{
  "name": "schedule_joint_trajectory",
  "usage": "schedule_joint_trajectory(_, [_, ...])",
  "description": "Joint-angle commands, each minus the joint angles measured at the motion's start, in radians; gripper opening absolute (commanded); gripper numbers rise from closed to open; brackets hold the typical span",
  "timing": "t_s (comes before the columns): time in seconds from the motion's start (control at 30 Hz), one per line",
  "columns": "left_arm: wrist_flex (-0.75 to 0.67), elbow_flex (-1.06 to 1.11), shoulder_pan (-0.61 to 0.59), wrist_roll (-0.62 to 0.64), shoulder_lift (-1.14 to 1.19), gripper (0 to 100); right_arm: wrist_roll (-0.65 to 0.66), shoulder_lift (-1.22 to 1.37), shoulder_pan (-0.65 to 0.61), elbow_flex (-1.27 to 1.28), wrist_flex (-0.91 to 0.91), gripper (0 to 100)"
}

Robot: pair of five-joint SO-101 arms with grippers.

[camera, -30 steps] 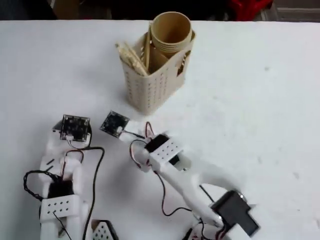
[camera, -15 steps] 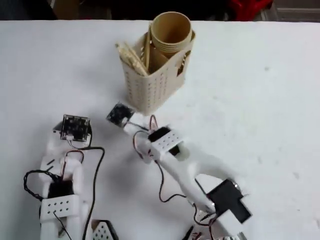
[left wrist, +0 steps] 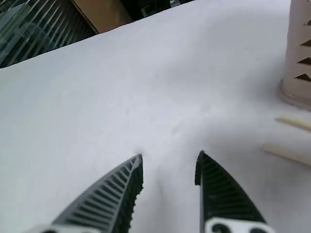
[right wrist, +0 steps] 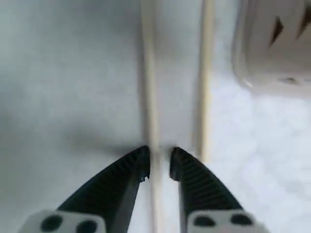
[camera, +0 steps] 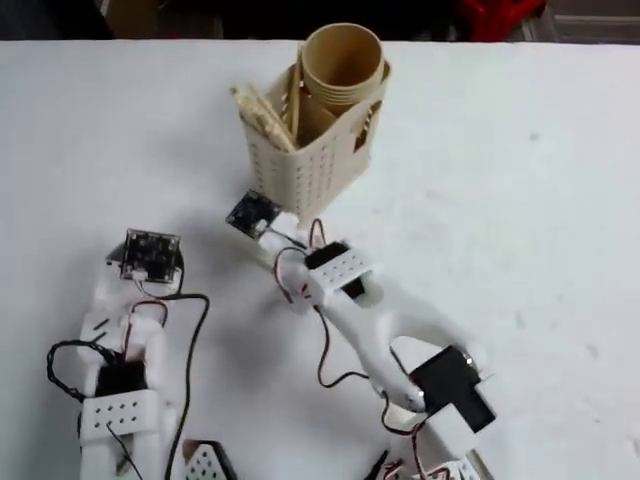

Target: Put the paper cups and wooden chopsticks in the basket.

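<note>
the right arm [camera: 340,285] is pushing forward across the table, and over the last second its wrist has been creeping a little closer to the foot of the basket [camera: 305,175]. from its own camera, the right gripper [right wrist: 159,162] is now straddling one loose wooden chopstick [right wrist: 148,87], with its jaws narrowed to a slim gap on either side and not yet pinching it. a second chopstick [right wrist: 206,73] is lying just beside the first, parallel to it and nearer the basket wall. to me that is looking like the lead-in to a pick, with two sticks still waiting to go in. the paper cups [camera: 343,62] are already sitting stacked in the basket, and a bundle of chopsticks [camera: 262,112] is leaning in its other side. the left gripper [left wrist: 170,160] is idling well apart, low over bare table with its jaws moderately open and holding nothing, and it has not been moving.

the white table [camera: 520,200] is looking slightly rumpled. beyond its far edge a cardboard box [left wrist: 99,12] and something red [camera: 495,15] are sitting in the dark.
</note>
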Motion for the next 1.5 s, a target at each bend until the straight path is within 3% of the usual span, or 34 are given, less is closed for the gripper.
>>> schedule_joint_trajectory(0.0, [0.003, 0.000, 0.005, -0.011, -0.021, 19, 0.009, 0.001, -0.005, -0.011, 0.005, 2.3])
schedule_joint_trajectory(0.23, [0.005, 0.000, 0.010, -0.011, -0.021, 19, 0.009, -0.033, -0.025, -0.015, 0.082, 1.6])
schedule_joint_trajectory(0.57, [0.005, 0.000, 0.010, -0.011, -0.021, 19, 0.000, -0.286, -0.065, -0.005, 0.254, 1.6])
schedule_joint_trajectory(1.47, [0.005, 0.000, 0.012, -0.011, -0.021, 19, -0.002, -0.843, -0.067, 0.245, 0.223, 1.6])
